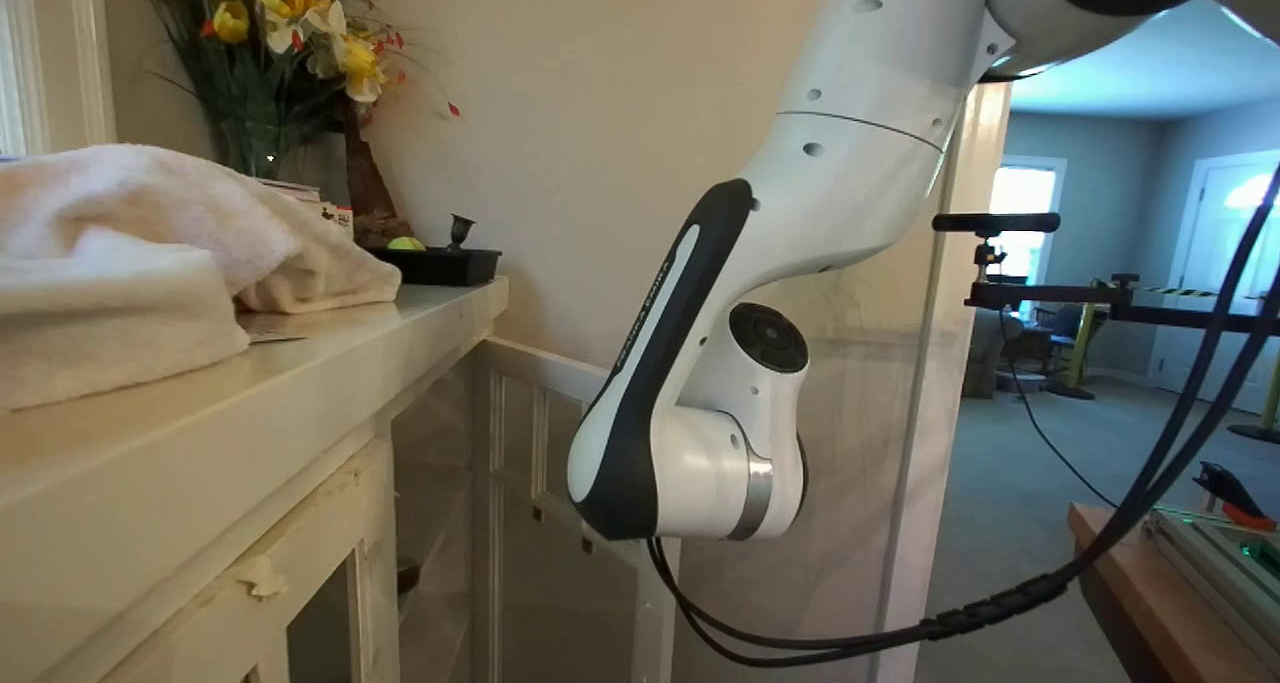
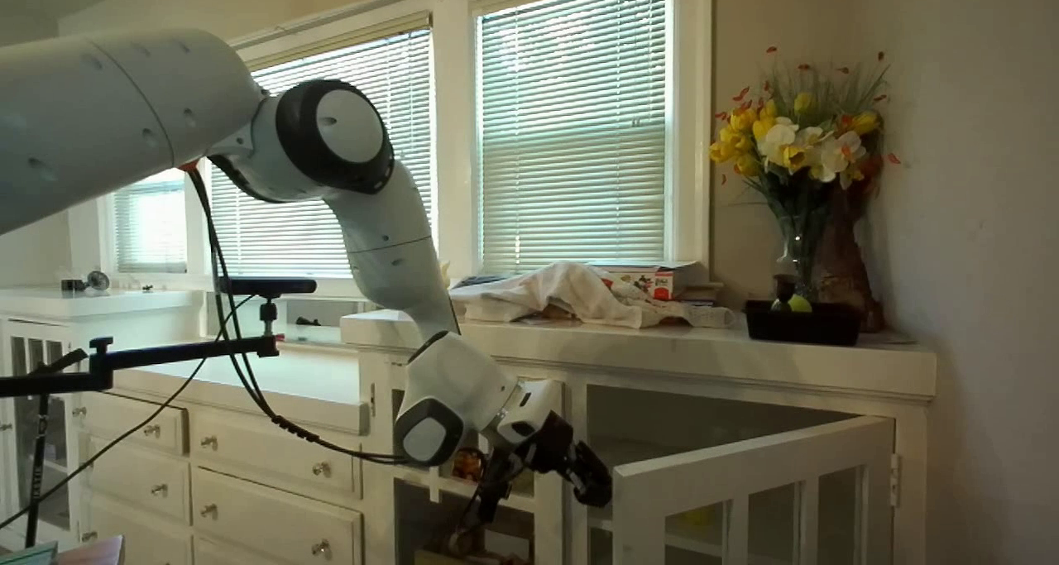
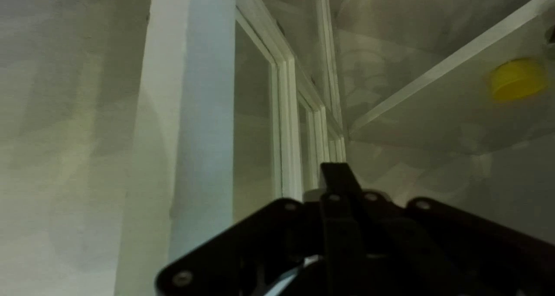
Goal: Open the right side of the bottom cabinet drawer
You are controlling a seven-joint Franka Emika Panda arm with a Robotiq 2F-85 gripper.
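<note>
Standing open is a white-framed cabinet door (image 2: 753, 470).

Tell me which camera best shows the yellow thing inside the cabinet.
The wrist view, where the yellow thing is unobstructed but blurred. An exterior view shows only a faint yellow patch, probably it, behind the open door; elsewhere, nothing.

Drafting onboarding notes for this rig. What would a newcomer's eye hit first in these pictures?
Probably the big white arm, which dominates both exterior views. Next, likely the yellow and white flowers on top of the cabinet, toward the right of an exterior view, with the cabinet door standing open below them. In the wrist view, a bright yellow object inside the cabinet stands out, too blurred to name.
</note>
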